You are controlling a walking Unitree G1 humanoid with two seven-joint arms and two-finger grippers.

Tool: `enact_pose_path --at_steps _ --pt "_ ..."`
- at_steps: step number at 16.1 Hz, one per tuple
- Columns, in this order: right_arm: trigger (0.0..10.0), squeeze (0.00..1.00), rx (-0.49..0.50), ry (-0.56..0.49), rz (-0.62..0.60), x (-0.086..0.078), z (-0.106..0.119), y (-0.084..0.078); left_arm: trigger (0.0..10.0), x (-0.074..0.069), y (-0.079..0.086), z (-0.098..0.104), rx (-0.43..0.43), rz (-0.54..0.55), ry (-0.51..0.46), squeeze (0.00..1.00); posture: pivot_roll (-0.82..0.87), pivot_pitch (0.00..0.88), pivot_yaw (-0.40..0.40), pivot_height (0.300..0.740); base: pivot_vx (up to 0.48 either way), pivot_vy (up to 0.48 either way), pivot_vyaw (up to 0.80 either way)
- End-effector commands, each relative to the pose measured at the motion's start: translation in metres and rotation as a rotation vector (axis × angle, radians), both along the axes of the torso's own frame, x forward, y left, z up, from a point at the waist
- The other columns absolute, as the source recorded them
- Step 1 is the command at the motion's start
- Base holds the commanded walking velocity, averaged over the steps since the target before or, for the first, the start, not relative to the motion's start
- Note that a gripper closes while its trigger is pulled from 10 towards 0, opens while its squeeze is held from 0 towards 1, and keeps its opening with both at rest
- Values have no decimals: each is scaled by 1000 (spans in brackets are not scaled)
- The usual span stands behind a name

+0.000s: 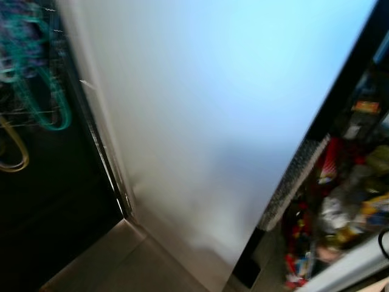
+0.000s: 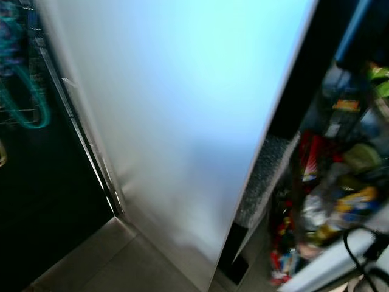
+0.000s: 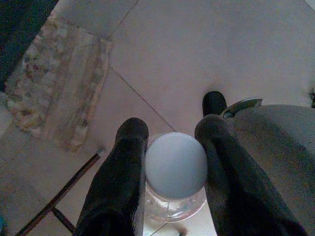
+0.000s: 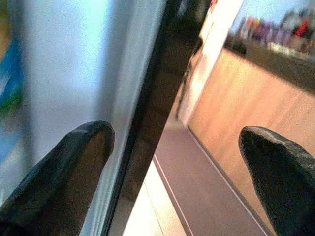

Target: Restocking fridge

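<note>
Two grippers are doing different jobs here, as I read it. I am holding the left gripper [image 3: 170, 169] closed on a clear bottle [image 3: 174, 184] with a pale round cap [image 3: 175, 164], one black finger on each side of the neck, hanging low over the tiled floor [image 3: 197, 59] beside a patterned mat [image 3: 59, 83]; I judge that keeps the stock safe while the other arm deals with the fridge. I am keeping the right gripper [image 4: 179, 162] spread wide, with the edge of the white fridge door [image 1: 213, 121] running between its fingers, probably to catch and swing it. The door is standing open, and to its right the fridge shelves [image 1: 346, 201] are already crowded with blurred colourful packages, so the bottle will need a free gap.
</note>
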State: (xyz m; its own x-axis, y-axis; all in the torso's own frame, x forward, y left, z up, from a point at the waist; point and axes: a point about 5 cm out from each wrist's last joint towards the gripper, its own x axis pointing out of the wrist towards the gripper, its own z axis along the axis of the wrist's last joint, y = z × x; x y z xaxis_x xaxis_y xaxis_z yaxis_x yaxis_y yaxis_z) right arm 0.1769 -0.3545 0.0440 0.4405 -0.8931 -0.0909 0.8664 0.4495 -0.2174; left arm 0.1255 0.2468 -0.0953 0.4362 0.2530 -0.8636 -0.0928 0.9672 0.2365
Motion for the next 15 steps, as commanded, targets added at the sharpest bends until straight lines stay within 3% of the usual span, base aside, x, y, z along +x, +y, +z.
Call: enact_pose_path --at_steps 1,2,4,6,10,12,13,15 --pt "10000 0 56 -18 30 6 -5 4 10000 -6 -1 -2 -5 0 26 0 -45 0 -43 740 0 0 0" --pt "10000 0 93 -20 77 11 -10 11 10000 -7 -1 -3 -4 -4 29 0 -45 0 -43 740 0 0 0" --pt "10000 0 263 48 293 31 -34 35 10000 -10 -5 -5 -10 -19 39 0 -58 0 -33 740 0 0 0" --pt "10000 0 354 191 401 34 -60 51 10000 -11 -8 -6 -13 -31 45 0 -67 0 -27 740 0 0 0" --pt "10000 0 445 574 585 -3 -109 85 10000 -9 -10 -6 -9 -77 50 0 -48 0 -26 740 0 0 0" --pt "10000 0 456 691 698 -16 -121 99 10000 -10 -11 -6 -13 -86 52 0 -38 0 -22 740 0 0 0" --pt "10000 0 561 692 748 -24 -129 111 10000 -11 -12 -6 -27 -77 49 0 -36 0 -21 740 0 0 0" --pt "10000 0 614 664 670 -30 -132 111 10000 -12 -12 -7 -34 -65 45 0 -34 0 -16 740 0 0 0"
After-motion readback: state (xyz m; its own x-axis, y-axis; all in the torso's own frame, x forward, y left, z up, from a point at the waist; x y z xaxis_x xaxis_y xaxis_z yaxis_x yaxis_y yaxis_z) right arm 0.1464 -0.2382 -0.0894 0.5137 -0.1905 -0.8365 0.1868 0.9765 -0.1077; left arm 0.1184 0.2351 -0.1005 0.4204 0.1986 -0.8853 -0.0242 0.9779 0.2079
